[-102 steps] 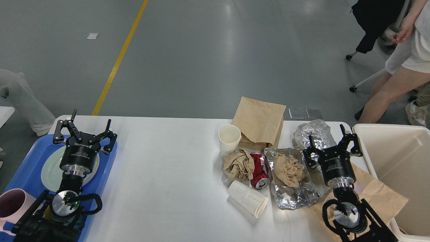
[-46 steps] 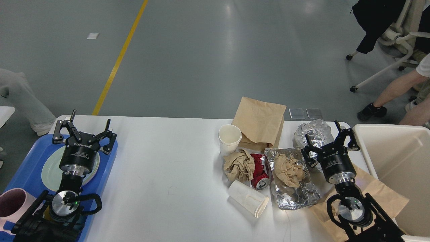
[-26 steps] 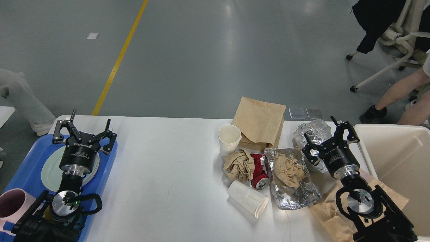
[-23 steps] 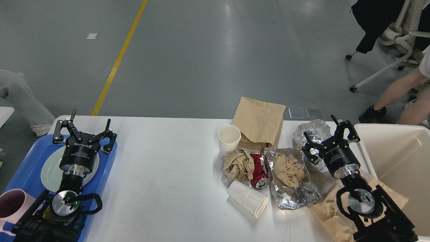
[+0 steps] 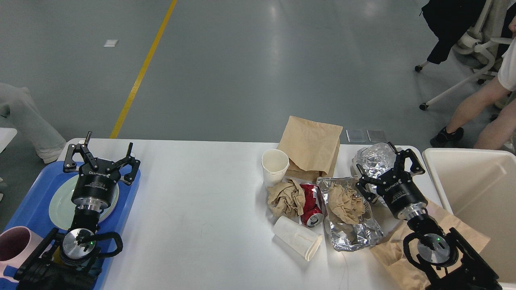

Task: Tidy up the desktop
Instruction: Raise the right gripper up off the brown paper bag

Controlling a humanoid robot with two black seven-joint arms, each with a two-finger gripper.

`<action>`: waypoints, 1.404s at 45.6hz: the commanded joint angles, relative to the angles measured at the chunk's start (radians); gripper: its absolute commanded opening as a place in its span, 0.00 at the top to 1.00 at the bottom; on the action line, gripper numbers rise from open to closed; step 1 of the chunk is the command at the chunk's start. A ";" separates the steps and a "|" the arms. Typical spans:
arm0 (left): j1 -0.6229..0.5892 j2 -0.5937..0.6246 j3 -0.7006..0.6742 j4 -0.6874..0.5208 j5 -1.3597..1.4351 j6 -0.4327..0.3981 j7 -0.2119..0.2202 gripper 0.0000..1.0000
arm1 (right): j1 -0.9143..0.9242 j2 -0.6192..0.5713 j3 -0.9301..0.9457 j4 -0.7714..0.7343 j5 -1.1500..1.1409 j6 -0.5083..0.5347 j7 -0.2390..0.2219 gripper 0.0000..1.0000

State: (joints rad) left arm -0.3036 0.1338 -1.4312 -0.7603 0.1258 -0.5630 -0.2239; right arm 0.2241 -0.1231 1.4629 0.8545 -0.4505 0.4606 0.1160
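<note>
The white desktop (image 5: 201, 209) fills the lower view. Litter lies at its right: an upright paper cup (image 5: 275, 166), a tipped paper cup (image 5: 297, 237), a crumpled brown napkin (image 5: 286, 197), a crushed red can (image 5: 311, 203), a foil tray (image 5: 350, 217) holding crumpled paper, a foil ball (image 5: 374, 159), a flat brown bag (image 5: 310, 147) and another brown bag (image 5: 439, 237) under my right arm. My right gripper (image 5: 385, 165) is open, its fingers higher than the foil ball, not gripping it. My left gripper (image 5: 100, 155) is open and empty above the blue tray.
A blue tray (image 5: 32, 209) at the left edge holds a pale green plate (image 5: 60, 205) and a pink mug (image 5: 14, 245). A cream bin (image 5: 479, 193) stands off the desktop's right end. A person's legs and a wheeled chair are at the far right.
My right gripper has moved slightly left, still over the foil ball. The left arm has not moved. The person at the far right has shifted.
</note>
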 commanded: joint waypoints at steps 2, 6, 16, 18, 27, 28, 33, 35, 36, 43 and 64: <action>0.000 0.000 0.000 0.001 0.000 0.000 0.000 0.03 | 0.003 0.011 0.002 0.001 -0.001 -0.029 0.002 0.00; 0.000 0.000 0.000 -0.001 0.000 0.000 0.000 0.03 | 0.007 0.011 0.001 0.003 -0.001 -0.034 0.001 0.00; 0.000 0.000 0.000 -0.001 0.000 0.000 0.000 0.03 | 0.009 0.014 -0.001 0.006 -0.007 -0.053 0.002 0.00; 0.000 0.000 0.000 -0.001 0.000 0.000 0.000 0.03 | 0.011 0.014 -0.001 0.011 -0.007 -0.056 0.002 0.00; 0.000 0.000 0.000 -0.001 0.000 0.000 0.000 0.03 | 0.011 0.008 0.002 0.021 -0.010 -0.059 0.025 0.00; 0.000 0.000 0.000 -0.001 0.000 0.000 0.000 0.03 | 0.011 0.008 0.005 0.027 -0.010 -0.059 0.028 0.00; 0.000 0.000 0.000 0.001 0.000 0.000 0.000 0.03 | 0.014 -0.010 0.008 0.031 -0.011 -0.097 0.083 0.00; 0.000 0.000 0.000 -0.001 0.000 0.000 0.000 0.03 | 0.017 -0.045 0.007 0.032 -0.010 -0.143 0.147 0.00; 0.000 0.000 0.000 -0.001 0.000 0.000 0.000 0.03 | 0.017 -0.052 0.007 0.034 -0.010 -0.149 0.154 0.00; 0.000 0.000 0.000 0.001 0.000 0.000 0.000 0.03 | 0.004 -0.118 -0.027 0.058 -0.005 -0.151 0.155 0.00; 0.000 0.000 0.000 0.001 0.000 0.000 0.000 0.03 | 0.426 -0.610 -0.944 0.046 0.110 -0.131 0.152 0.00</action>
State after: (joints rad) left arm -0.3036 0.1336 -1.4312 -0.7593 0.1258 -0.5630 -0.2240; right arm 0.4501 -0.5841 0.8877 0.9024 -0.3551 0.3155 0.2692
